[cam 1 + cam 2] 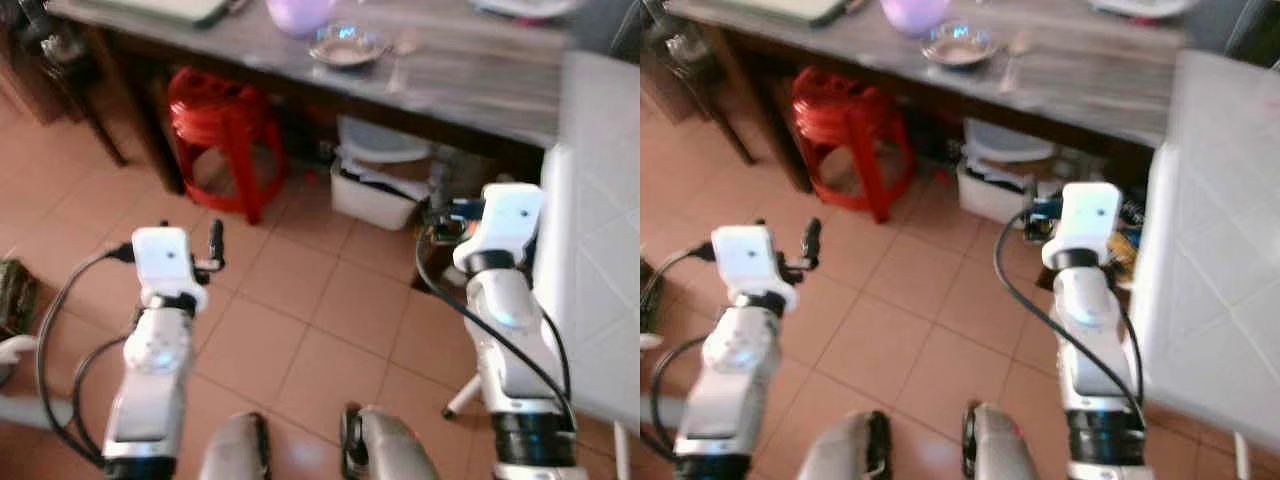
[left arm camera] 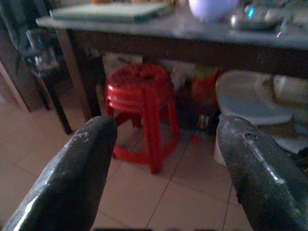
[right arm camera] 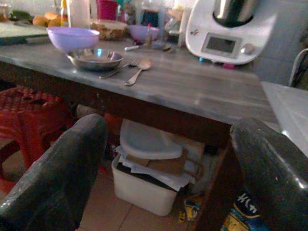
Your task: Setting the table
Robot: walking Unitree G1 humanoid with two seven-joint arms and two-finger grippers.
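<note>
A grey wooden table [image 1: 470, 80] stands ahead of me. On it sit a shallow metal bowl [image 1: 345, 47] and a purple bowl [image 1: 300, 12] just behind it. A fork [image 3: 120, 70] and a spoon [image 3: 139, 72] lie beside the metal bowl. My left gripper [image 2: 166, 139] is open and empty, held low over the tiled floor and facing the table's underside. My right gripper [image 3: 171, 139] is also open and empty, at about table-edge height and short of the table.
Stacked red plastic stools [image 1: 225, 130] and a white lidded bin [image 1: 375, 185] sit under the table. A white kitchen appliance [image 3: 231, 29] stands at the table's far right. A white counter [image 1: 600, 250] runs close along my right arm. A dark table leg [image 1: 150, 120] stands at left.
</note>
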